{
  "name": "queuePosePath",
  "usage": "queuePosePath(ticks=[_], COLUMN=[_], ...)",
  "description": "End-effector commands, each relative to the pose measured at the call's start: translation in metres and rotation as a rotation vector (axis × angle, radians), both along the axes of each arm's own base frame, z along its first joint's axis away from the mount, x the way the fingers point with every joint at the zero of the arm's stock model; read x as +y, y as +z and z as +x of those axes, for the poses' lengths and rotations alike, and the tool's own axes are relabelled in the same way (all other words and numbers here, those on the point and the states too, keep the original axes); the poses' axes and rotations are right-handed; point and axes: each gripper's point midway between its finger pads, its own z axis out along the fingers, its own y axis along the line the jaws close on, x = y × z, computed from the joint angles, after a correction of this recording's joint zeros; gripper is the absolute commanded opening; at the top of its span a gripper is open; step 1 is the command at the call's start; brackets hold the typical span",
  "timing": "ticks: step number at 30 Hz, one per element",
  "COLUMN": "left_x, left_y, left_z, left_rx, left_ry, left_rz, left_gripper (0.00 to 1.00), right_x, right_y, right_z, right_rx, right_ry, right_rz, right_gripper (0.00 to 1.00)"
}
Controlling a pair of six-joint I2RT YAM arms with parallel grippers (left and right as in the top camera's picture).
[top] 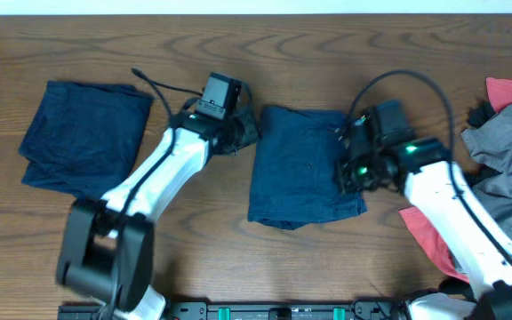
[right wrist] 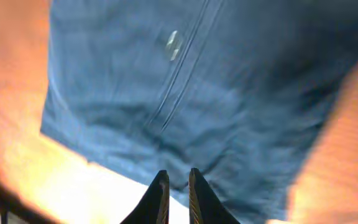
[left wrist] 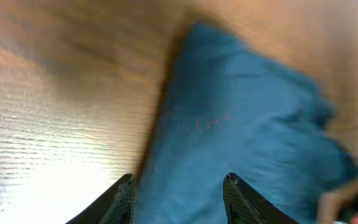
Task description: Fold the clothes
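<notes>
Left shorts (top: 83,133) folded, middle shorts (top: 300,169) underway, grey-red pile (top: 505,156) untouched; left end effector (left wrist: 179,182) released, right end effector (right wrist: 178,174) clenched

no readable text or labels anywhere (wrist views blurred).

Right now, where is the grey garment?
In the overhead view, the grey garment lies at the table's right edge, just right of the right arm, with red cloth above and below it.
</notes>
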Motion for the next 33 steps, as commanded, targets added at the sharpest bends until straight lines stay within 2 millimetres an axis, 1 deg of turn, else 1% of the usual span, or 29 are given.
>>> queuePosePath(ticks=[1, 4, 7, 9, 10, 12, 13, 15, 17, 18, 19, 20, 21, 22, 23, 25, 28, 30, 31, 32, 33], left_x=[-0.007, -0.019, -0.027, -0.028, -0.027, -0.022, -0.018, -0.008, 0.000, 0.004, 0.005, 0.007, 0.008, 0.009, 0.010, 0.012, 0.015, 0.017, 0.021, 0.027, 0.031], left_y=[-0.019, -0.033, -0.046, -0.051, -0.054, -0.057, -0.059, -0.060, -0.059, -0.058, -0.057, -0.056, -0.055, -0.054, -0.052, -0.048, -0.035, -0.022, -0.014, -0.006, 0.001], left_z=[-0.003, -0.015, -0.032, -0.046, -0.055, -0.075, -0.086, -0.109, -0.129, -0.138, -0.144, -0.150, -0.156, -0.160, -0.164, -0.168, -0.165, -0.154, -0.144, -0.132, -0.120], left_rx=[0.053, 0.116, 0.178, 0.216, 0.244, 0.319, 0.362, 0.459, 0.542, 0.578, 0.600, 0.624, 0.643, 0.658, 0.672, 0.675, 0.646, 0.582, 0.533, 0.469, 0.403], left_ry=[-0.035, -0.074, -0.110, -0.149, -0.166, -0.179, -0.180, -0.182, -0.183, -0.186, -0.189, -0.193, -0.198, -0.202, -0.206, -0.225, -0.247, -0.258, -0.245, -0.229, -0.227], left_rz=[0.002, -0.029, -0.010, 0.019, 0.037, 0.071, 0.089, 0.131, 0.168, 0.184, 0.195, 0.207, 0.217, 0.226, 0.234, 0.238, 0.225, 0.211, 0.222, 0.241, 0.254], left_gripper=[0.47, 0.47, 0.46, 0.46, 0.46, 0.46, 0.46, 0.46, 0.46, 0.45, 0.39, 0.36, 0.30, 0.27, 0.26, 0.27, 0.27, 0.28, 0.30, 0.35, 0.48], right_x=[0.015, 0.011, -0.006, -0.028, -0.040, -0.062, -0.071, -0.087, -0.096, -0.097, -0.097, -0.093, -0.090, -0.086, -0.078, -0.064, -0.051, -0.051, -0.052, -0.053, -0.054], right_y=[-0.023, -0.044, -0.065, -0.078, -0.083, -0.086, -0.086, -0.083, -0.077, -0.072, -0.068, -0.061, -0.055, -0.049, -0.042, -0.033, -0.034, -0.039, -0.042, -0.045, -0.049], right_z=[-0.026, -0.038, -0.041, -0.039, -0.036, -0.027, -0.021, -0.001, 0.026, 0.041, 0.055, 0.073, 0.085, 0.096, 0.106, 0.116, 0.112, 0.105, 0.101, 0.096, 0.091], right_rx=[0.101, 0.154, 0.179, 0.167, 0.150, 0.100, 0.068, -0.015, -0.119, -0.176, -0.229, -0.298, -0.347, -0.391, -0.434, -0.478, -0.456, -0.418, -0.399, -0.377, -0.356], right_ry=[0.058, 0.034, -0.046, -0.124, -0.160, -0.225, -0.248, -0.297, -0.359, -0.372, -0.381, -0.390, -0.390, -0.388, -0.378, -0.342, -0.305, -0.296, -0.294, -0.291, -0.288], right_rz=[0.042, 0.011, -0.082, -0.195, -0.256, -0.361, -0.399, -0.453, -0.454, -0.435, -0.411, -0.371, -0.339, -0.307, -0.266, -0.189, -0.122, -0.128, -0.135, -0.144, -0.153], right_gripper=[0.11, 0.11, 0.10, 0.11, 0.14, 0.18, 0.20, 0.23, 0.25, 0.26, 0.27, 0.27, 0.28, 0.29, 0.31, 0.34, 0.34, 0.34, 0.34, 0.35, 0.36])
